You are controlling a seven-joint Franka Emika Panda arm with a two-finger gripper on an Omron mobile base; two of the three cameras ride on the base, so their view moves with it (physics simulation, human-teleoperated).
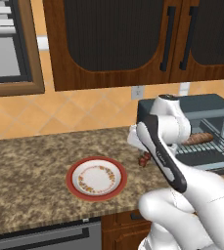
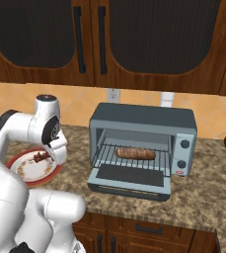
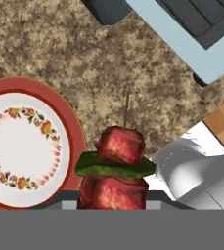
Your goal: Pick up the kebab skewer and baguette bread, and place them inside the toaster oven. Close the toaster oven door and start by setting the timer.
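kebab skewer (image 3: 114, 168) btwn gripper (image 3: 112, 202) fingers, held above counter (image 3: 59, 44)

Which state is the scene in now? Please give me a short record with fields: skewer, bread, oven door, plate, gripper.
skewer: the kebab skewer is in the gripper, off the plate, over the counter
bread: the baguette bread lies on the wire rack inside the toaster oven
oven door: the toaster oven door is dropped open
plate: the red-rimmed plate has no food on it
gripper: shut on the skewer
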